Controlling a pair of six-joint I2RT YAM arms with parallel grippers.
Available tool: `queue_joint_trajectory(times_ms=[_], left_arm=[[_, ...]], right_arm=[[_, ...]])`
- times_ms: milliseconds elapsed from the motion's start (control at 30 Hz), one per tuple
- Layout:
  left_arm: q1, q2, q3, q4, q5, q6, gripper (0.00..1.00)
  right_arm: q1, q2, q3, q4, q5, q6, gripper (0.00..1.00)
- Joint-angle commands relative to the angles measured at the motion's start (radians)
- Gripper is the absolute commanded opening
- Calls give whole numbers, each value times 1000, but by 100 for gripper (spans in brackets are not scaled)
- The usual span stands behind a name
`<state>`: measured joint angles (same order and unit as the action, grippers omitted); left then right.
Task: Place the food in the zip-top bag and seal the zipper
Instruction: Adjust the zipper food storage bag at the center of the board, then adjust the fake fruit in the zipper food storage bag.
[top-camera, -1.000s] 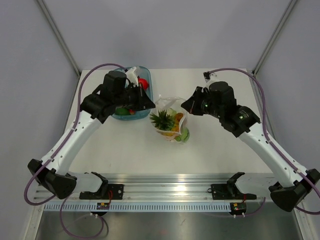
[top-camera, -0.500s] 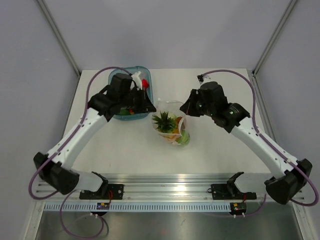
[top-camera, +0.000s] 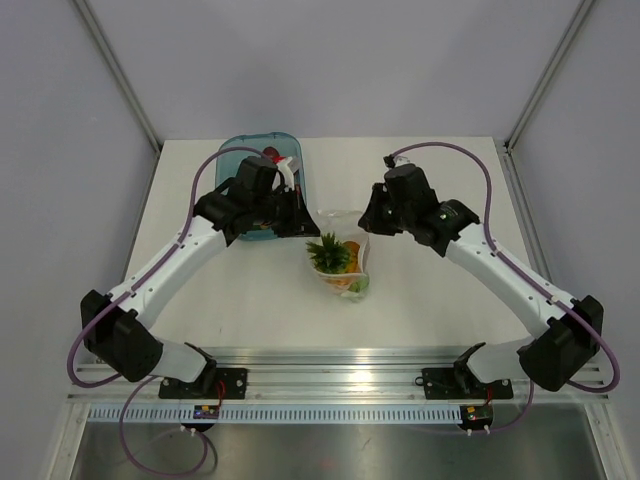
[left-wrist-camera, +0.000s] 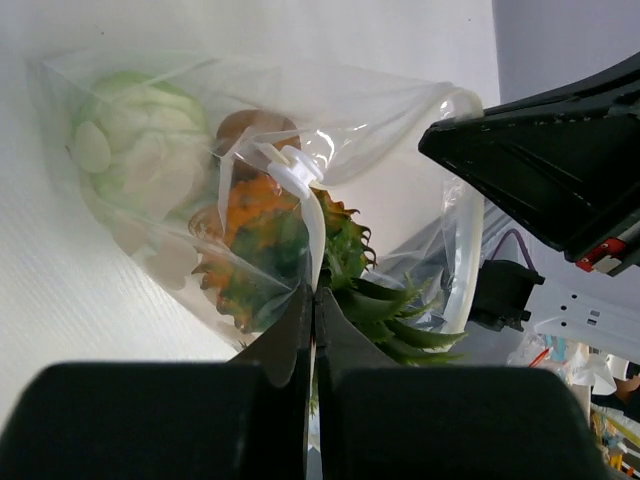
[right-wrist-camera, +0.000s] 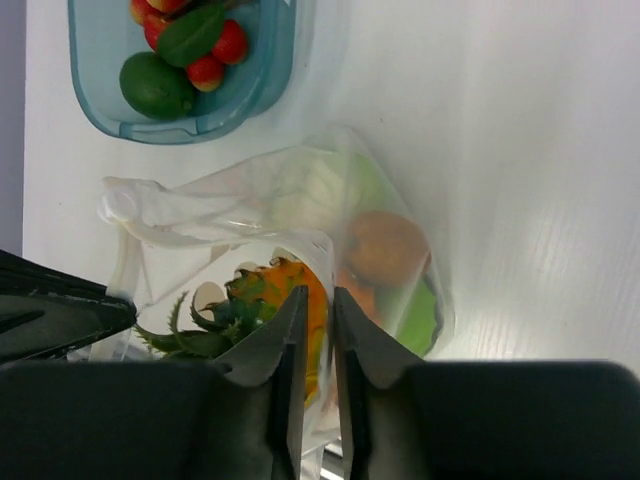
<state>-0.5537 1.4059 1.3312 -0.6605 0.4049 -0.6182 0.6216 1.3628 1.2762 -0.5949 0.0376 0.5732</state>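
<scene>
At mid-table, between the two arms, the zip-top bag (top-camera: 345, 275) is held upright with its mouth facing up. The left gripper (left-wrist-camera: 312, 292) has its fingers pressed together on a fold of the bag's near rim. The right gripper (right-wrist-camera: 318, 296) is opening around the opposite rim, with only a thin slit between its fingers and film in it. The mouth gapes between them, unsealed. Inside the bag are a pale green cabbage (left-wrist-camera: 130, 150), a brown kiwi (left-wrist-camera: 255, 128) and an orange bumpy fruit (left-wrist-camera: 250, 205), whose spiky green leaves (top-camera: 328, 252) poke toward the opening. Just beside the bag, on the left, a blue tray (right-wrist-camera: 100, 110) holds a green fruit (right-wrist-camera: 155, 85) and small red pieces (right-wrist-camera: 207, 70)
</scene>
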Motion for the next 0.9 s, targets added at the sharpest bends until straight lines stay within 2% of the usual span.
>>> queue_joint_trajectory(times_ms=[0, 33, 167, 267, 333, 400, 467, 567, 733, 867], left_arm=[[-6, -21, 51, 36, 28, 0, 0], [-6, -21, 51, 36, 29, -2, 0], [-6, -35, 57, 41, 26, -12, 0], [-6, -38, 68, 41, 34, -15, 0], [-6, -39, 68, 39, 32, -15, 0], [-6, -42, 68, 36, 31, -15, 0], [-6, -44, 63, 35, 31, -14, 0], [-6, -42, 66, 32, 28, -11, 0], [-6, -36, 65, 30, 31, -9, 0], [-6, -33, 66, 35, 37, -12, 0]], right_arm=[[3, -39, 104, -17, 1, -36, 25], [3, -50, 109, -23, -2, -35, 43], [26, -142, 129, -32, 1, -30, 60], [78, -174, 204, -91, 37, -48, 61], [170, -168, 222, -123, 99, -59, 58], [260, -148, 222, -146, 133, -70, 55], [300, -131, 194, -164, 145, -72, 55], [316, -99, 135, -183, 186, -70, 58], [316, -25, 118, -198, 202, -96, 73], [316, 36, 143, -186, 180, -127, 71]])
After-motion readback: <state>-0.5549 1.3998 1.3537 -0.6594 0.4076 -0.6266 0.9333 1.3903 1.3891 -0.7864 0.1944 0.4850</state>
